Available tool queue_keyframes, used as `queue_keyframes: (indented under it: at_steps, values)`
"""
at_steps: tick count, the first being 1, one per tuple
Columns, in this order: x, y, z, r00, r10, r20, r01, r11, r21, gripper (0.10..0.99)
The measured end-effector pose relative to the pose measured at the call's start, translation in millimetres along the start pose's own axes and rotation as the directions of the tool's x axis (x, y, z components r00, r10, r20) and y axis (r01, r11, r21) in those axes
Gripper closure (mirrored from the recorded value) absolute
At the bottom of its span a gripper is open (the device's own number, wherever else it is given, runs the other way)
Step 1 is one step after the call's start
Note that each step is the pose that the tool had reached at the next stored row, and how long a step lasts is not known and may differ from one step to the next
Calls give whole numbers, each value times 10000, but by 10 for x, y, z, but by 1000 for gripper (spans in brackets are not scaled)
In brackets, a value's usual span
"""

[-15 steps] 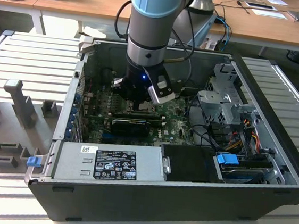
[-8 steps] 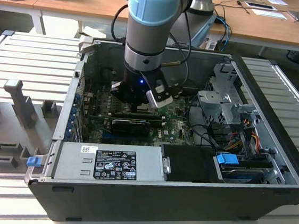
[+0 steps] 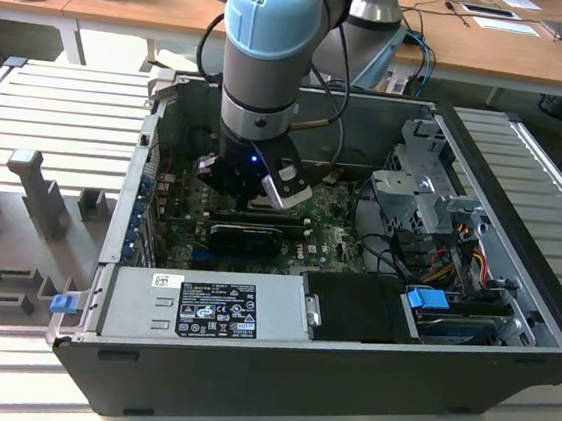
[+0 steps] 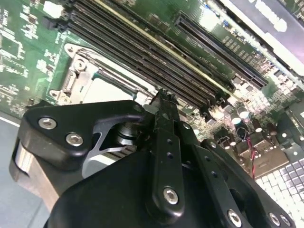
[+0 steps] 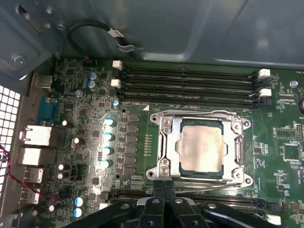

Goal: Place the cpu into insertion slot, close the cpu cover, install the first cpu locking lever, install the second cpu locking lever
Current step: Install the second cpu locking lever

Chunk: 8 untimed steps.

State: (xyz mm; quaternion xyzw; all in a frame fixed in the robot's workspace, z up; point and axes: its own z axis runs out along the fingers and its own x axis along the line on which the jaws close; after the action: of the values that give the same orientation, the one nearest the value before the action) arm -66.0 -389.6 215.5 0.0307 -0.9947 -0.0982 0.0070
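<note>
First wrist view shows the cpu (image 5: pixel 201 145) lying flat inside the insertion slot (image 5: pixel 164 175). The cpu cover (image 5: pixel 236 151) is down over it, and the pale chip shows through the cover's square window. A thin silver lever (image 5: pixel 199 114) runs along the slot's edge on the side toward the long black ribbed slots (image 5: pixel 187 85). Another thin lever (image 5: pixel 209 186) runs along the slot's opposite edge, close to the fingers (image 5: pixel 165 192).

The fingers are pressed together with no gap, and they hold nothing. Their tips sit right at the slot's edge, near one corner screw. In the second wrist view the fingers (image 4: pixel 164 102) point down at the same edge of the slot (image 4: pixel 76 78), and the ribbed slots (image 4: pixel 142 57) lie just beside it.

There is little room around the slot. Ribbed slots lie close on two sides, and small round silver parts (image 5: pixel 108 135) stand in a row on a third side.

In the exterior view the arm reaches down into the open computer case (image 3: pixel 244 368), which rests on a grey ribbed surface (image 3: pixel 60 117). The case walls stand all around the slot's green board (image 3: pixel 324 230).
</note>
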Motion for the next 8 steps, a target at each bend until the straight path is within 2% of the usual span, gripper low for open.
queue_keyframes:
  at_steps: [3, 4, 5, 6, 8]
  values:
    - [12, -13, 55, 10000, -1, 2, 1, 10000, -42, 980]
    - [38, -22, 62, 10000, -3, 6, 3, 9999, -111, 980]
    - [60, -41, 68, 10000, -8, 14, 9, 9997, -236, 980]
    - [64, -70, 69, 10000, -9, 27, 10, 9990, -437, 980]
    - [66, -101, 69, 10000, -12, 39, 14, 9980, -630, 980]
